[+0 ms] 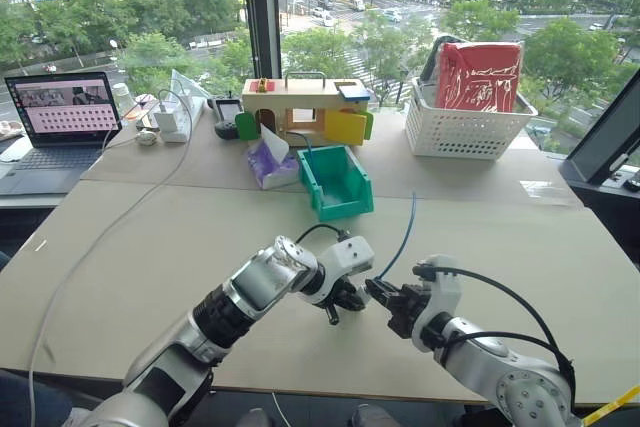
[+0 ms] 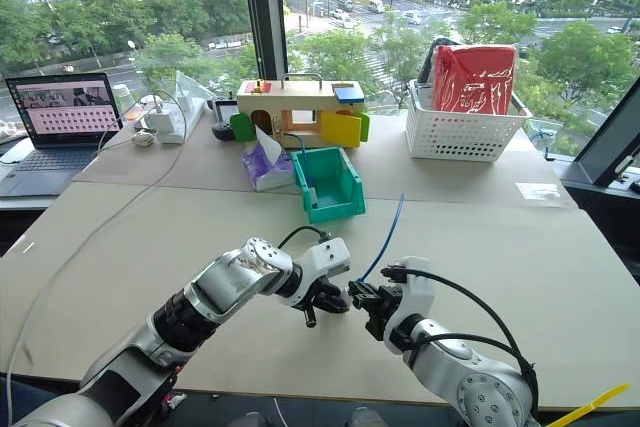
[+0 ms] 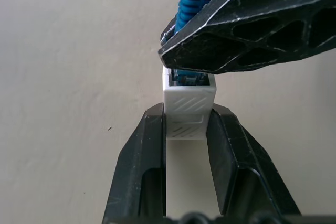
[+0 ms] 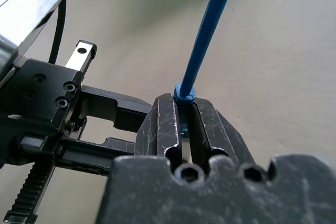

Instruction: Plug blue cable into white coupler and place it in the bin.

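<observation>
A: What's nearest, by the worktop's [image 1: 150, 247] near edge?

B: The two grippers meet there, about midway along it. The left gripper [image 3: 186, 129] is clamped on the white coupler [image 3: 188, 109], one black finger on each side of the little block, its socket end sticking out past the fingertips.

A: And the right gripper?

B: The right gripper [image 4: 182, 109] is clenched on the blue cable [image 1: 405, 230] right at its ribbed boot, fingers pressed close together around it. The plug end sits at the mouth of the coupler's socket, and some blue shows inside the opening. I cannot tell whether it is fully seated.

A: Where does the rest of the cable go?

B: It rises from the right gripper and curves away toward the middle of the worktop, its free end off the surface.

A: The bin?

B: The bin [image 1: 350, 205] stands further back, near the centre of the worktop, with another blue cable inside. Just beside it on the left lies a purple tissue pack [image 1: 270, 162]. Behind both is a wooden toy house [image 1: 300, 107]. A white lattice basket [image 1: 470, 127] stands toward the far right corner, and a laptop [image 1: 60, 117] toward the far left.
</observation>
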`<act>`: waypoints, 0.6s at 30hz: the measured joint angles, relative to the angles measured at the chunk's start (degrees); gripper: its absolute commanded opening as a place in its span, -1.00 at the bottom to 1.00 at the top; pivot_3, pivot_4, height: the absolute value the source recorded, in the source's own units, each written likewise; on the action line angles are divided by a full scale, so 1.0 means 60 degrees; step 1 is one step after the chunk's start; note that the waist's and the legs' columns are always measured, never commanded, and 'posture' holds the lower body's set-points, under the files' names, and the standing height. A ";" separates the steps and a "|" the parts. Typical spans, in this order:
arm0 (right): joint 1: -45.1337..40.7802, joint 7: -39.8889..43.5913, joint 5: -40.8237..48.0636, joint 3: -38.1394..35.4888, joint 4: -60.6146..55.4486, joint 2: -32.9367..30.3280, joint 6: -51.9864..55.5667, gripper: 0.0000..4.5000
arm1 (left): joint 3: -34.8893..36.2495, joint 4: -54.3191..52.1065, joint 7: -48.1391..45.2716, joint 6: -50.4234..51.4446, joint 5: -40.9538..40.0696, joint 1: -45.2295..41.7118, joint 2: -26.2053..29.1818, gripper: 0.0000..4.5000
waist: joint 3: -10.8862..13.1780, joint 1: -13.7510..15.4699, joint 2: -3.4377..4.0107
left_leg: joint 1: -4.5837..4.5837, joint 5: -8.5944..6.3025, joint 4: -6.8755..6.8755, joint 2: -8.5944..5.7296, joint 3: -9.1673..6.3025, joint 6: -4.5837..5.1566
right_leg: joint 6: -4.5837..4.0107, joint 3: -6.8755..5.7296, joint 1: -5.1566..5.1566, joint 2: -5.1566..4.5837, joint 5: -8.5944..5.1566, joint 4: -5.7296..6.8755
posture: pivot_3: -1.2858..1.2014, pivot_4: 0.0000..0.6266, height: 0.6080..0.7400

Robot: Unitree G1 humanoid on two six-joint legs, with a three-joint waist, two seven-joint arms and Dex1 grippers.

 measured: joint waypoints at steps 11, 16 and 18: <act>-0.0421 -0.0380 0.1322 -0.0971 0.0203 -0.0041 0.0627 -1.00 | 0.0096 0.0782 -0.0576 -0.1752 -0.0090 0.0076 0.0205 0.93 | 0.0087 -0.0046 0.0034 | -0.0038 0.0001 0.0003 -0.0005 0.0002 0.0000 | 0.0031 0.0005 -0.0032 -0.0002 0.0021 0.0000 | 0.03 -0.52 1.00; -0.1855 -0.0879 0.2892 -0.2272 0.0655 -0.1265 0.0864 -1.00 | 0.0408 0.1137 -0.1225 -0.2929 -0.0092 0.0063 0.0931 0.93 | 0.0236 -0.0039 0.0091 | -0.0098 0.0003 0.0012 -0.0015 0.0004 0.0001 | 0.0063 0.0017 -0.0071 -0.0001 0.0040 -0.0005 | 0.03 -0.52 1.00; -0.2916 -0.0819 0.3144 -0.2569 0.1176 -0.1715 0.0875 -1.00 | 0.0734 0.1203 -0.1254 -0.3558 -0.0101 0.0366 0.1109 0.93 | 0.0266 -0.0071 0.0102 | -0.0115 0.0003 0.0009 -0.0015 0.0011 0.0001 | 0.0061 0.0027 -0.0096 0.0000 0.0044 -0.0003 | 0.03 -0.52 1.00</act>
